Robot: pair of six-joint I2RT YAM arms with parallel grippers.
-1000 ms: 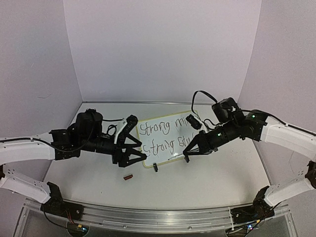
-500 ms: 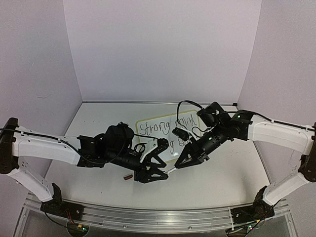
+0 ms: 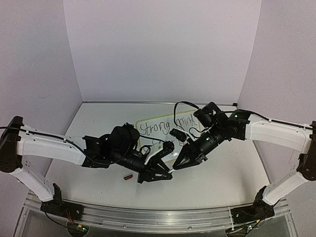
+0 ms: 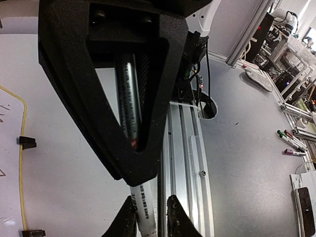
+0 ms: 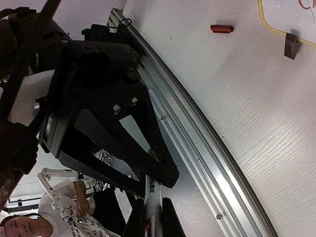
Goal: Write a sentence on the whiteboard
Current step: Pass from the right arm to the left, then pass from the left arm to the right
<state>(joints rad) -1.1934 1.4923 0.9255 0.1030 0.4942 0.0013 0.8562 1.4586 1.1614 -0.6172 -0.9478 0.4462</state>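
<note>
Whiteboard (image 3: 157, 122) from above: mid-bench toward the back edge, the sentence (image 3: 158, 129) on it. Left wrist: my left fingers (image 4: 126, 223) flank the marker (image 4: 143, 210); whether they grip, I cannot tell. Right wrist: my right fingers (image 5: 136, 223) clamp it.

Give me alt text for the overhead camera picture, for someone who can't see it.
Two robot arms meet over a table, the left gripper's fingers around and the right gripper's closed on one slim marker between them. Behind them a small whiteboard shows the handwritten words "Strong mind", the rest hidden by the arms. A red cap lies near the left gripper.
</note>
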